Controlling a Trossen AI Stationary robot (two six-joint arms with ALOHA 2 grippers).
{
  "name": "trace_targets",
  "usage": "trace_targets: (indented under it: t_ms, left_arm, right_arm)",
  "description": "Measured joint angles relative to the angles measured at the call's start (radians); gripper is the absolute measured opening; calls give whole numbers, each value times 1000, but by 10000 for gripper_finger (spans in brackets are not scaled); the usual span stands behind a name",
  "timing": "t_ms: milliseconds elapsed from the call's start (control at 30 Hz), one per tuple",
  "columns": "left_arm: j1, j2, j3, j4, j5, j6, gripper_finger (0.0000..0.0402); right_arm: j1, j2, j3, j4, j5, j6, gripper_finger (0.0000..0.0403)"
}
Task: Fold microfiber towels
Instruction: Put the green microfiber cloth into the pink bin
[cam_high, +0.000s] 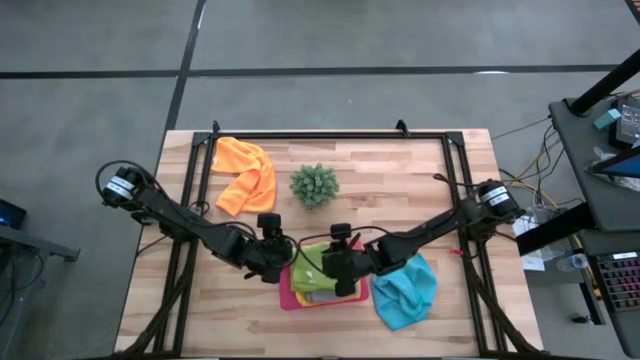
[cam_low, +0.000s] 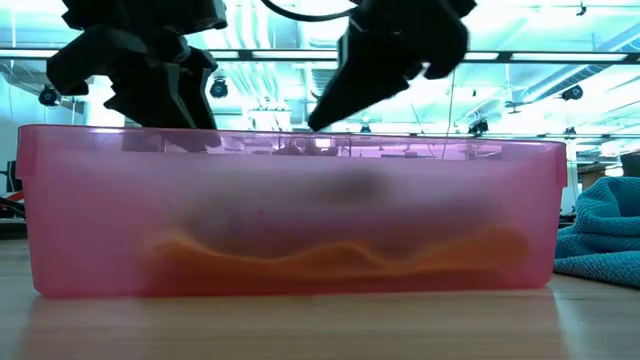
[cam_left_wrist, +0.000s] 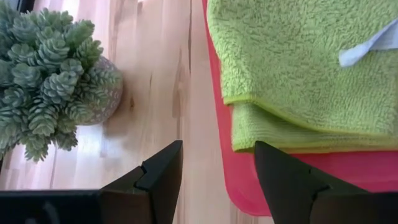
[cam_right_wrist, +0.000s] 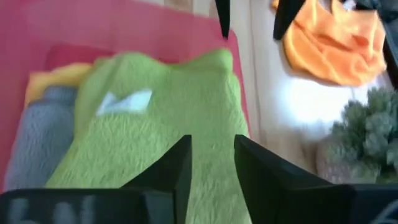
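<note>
Lime green towel (cam_right_wrist: 161, 118): on the pink tray (cam_high: 290, 298) stack, directly beneath your right gripper (cam_right_wrist: 211, 162) (fingers parted, empty); left gripper (cam_left_wrist: 217, 180), released, sits at the tray's left edge.

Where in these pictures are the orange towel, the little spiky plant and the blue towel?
orange towel (cam_high: 245, 174): high view, middle of the crumpled cloth.
spiky plant (cam_high: 314, 185): high view, centre of its green crown.
light blue towel (cam_high: 406, 291): high view, middle of the bunched cloth beside the pink tray.
</note>
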Motion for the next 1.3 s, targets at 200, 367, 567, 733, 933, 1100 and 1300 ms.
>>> trace_targets:
  t_ms: [200,367,567,733,933,1100,1300]
  left_arm:
    - [0,0,0,0,4,4,183]
    - [0,-9,11,-3,23,4,183]
    - [0,-18,32,13,26,2,183]
    - [0,-18,43,21,26,3,183]
    - [0,-18,43,22,24,2,183]
    - [-1,-18,43,25,20,0,183]
    - [-23,-18,43,32,21,-33,183]
  right_arm:
    - [35,-19,-9,-91,-14,68,62]
    - [77,-34,-6,-85,-72,143,59]
    - [110,-19,0,-98,-151,295,119]
    - [118,20,-2,-81,-134,338,180]
    - [107,88,2,-29,-106,295,215]
    - [89,102,5,-26,-60,278,204]
    - [90,103,1,-38,-60,266,143]
